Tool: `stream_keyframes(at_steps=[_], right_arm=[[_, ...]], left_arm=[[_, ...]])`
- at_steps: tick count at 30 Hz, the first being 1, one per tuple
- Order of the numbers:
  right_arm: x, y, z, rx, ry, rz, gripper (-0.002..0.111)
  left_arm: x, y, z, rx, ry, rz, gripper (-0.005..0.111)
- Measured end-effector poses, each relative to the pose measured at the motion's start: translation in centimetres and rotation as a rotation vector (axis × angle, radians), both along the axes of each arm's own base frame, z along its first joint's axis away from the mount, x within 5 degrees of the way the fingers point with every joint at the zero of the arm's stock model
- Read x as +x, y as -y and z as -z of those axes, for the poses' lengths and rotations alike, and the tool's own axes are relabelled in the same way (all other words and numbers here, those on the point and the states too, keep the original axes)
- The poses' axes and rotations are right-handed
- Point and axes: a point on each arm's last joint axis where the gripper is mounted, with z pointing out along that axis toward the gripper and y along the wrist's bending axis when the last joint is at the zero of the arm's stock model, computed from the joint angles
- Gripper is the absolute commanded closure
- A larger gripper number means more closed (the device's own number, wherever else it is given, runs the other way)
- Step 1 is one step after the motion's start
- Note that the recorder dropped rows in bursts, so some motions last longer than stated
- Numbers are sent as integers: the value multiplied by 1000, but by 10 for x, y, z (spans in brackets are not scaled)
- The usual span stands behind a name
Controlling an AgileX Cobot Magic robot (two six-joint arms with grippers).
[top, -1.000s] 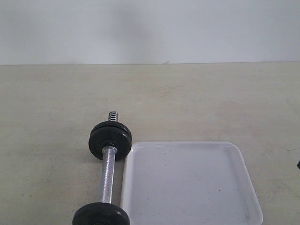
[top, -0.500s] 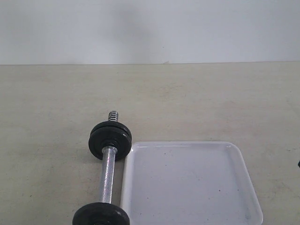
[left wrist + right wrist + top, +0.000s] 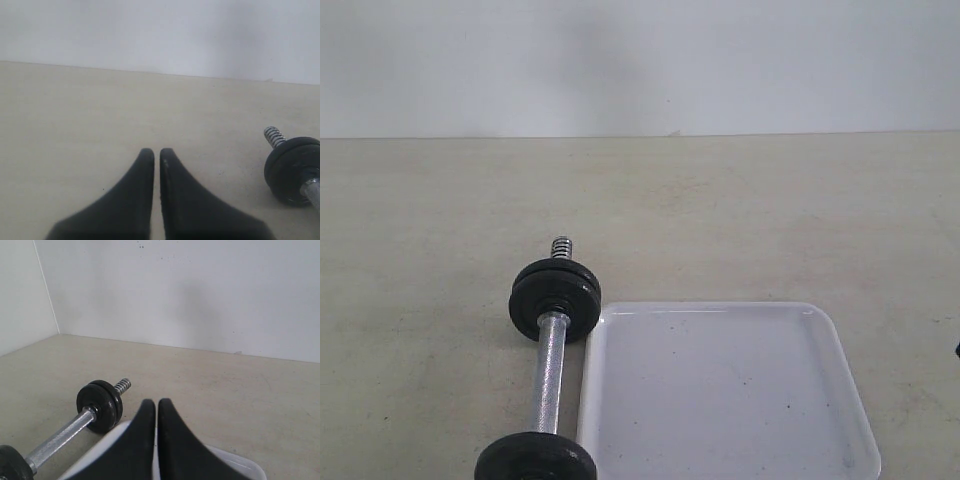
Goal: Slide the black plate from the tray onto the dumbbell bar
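Note:
The dumbbell bar [image 3: 550, 370] lies on the table just left of the white tray [image 3: 720, 305]. A pair of black discs [image 3: 556, 300] sits on its far end, with the threaded tip [image 3: 561, 246] poking out behind them. Another black disc [image 3: 535, 460] sits on the near end. The tray holds no plate, only dark specks. My left gripper [image 3: 157, 150] is shut and empty over bare table, with the far discs [image 3: 292, 170] off to one side. My right gripper [image 3: 152, 401] is shut and empty above the tray [image 3: 237, 459], beside the bar [image 3: 60, 437] and its discs [image 3: 100, 405].
The beige table [image 3: 740, 210] runs back to a white wall [image 3: 640, 60]. A side wall [image 3: 20, 295] meets it at a corner in the right wrist view. A small dark sliver [image 3: 957, 350] shows at the exterior view's right edge.

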Motion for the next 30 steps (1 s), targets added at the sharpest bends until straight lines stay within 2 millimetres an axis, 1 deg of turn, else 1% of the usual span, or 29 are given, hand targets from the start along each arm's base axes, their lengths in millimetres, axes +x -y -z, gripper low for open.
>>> stream_keyframes(at_steps=[6, 30], right_arm=[[0, 0, 0, 0, 0, 0, 108], [0, 0, 0, 0, 0, 0, 108]], left_arm=[[0, -3, 0, 0, 0, -54, 102], [0, -3, 0, -1, 0, -53, 102]])
